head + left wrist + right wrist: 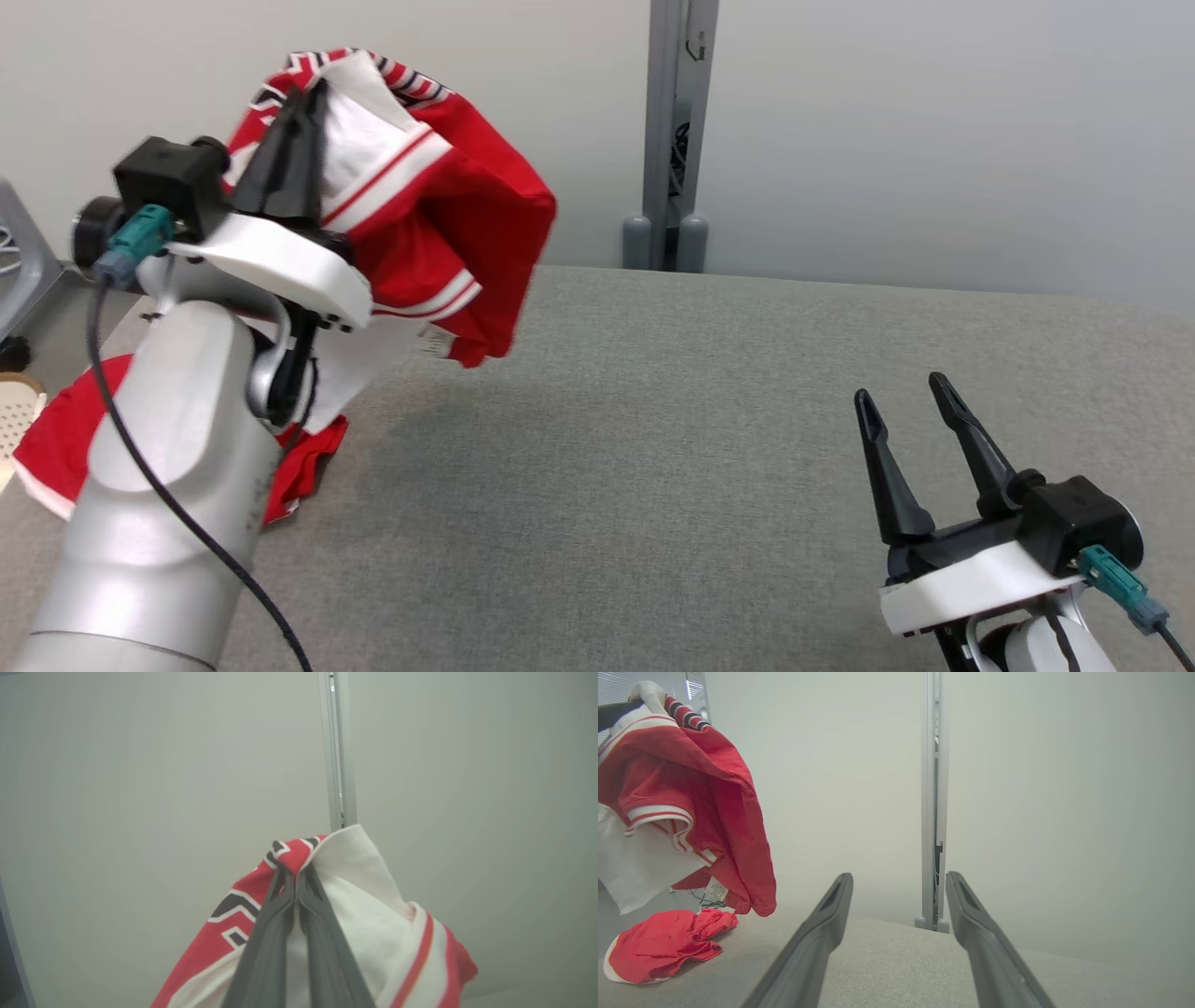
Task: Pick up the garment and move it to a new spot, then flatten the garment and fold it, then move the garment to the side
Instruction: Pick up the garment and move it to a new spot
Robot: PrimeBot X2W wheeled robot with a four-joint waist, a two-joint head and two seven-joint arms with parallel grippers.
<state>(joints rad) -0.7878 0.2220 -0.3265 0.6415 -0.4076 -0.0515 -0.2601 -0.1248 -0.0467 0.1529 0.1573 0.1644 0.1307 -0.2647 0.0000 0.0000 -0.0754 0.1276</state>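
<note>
- Pinching a fold of the red and white garment between its fingertips, the left gripper stood fully closed at about 10 o'clock in the head view, raised well above the bench.
- In the left wrist view, the left gripper had its two dark fingers pressed together, with a red, black and white patterned edge of the garment caught at their tips.
- From that pinch the cloth spilled over and down toward 4 o'clock of the left gripper. White panels with red stripes lay nearest the fingers and a plain red fold hung farthest out.
- The hanging part cleared the bench, with a small white label showing at its lower edge.
- At 8 o'clock in the head view, a red heap with a white edge lay crumpled on the bench, partly behind the pale left forearm. White cloth ran down toward it, but the join was hidden.
- The right gripper sat at 4 o'clock in the head view, low over the bench, fingers spread wide and holding nothing.
- From the right wrist view, the garment hung at 10 o'clock, well apart from the right gripper, and the heap lay at 8 o'clock.
</note>
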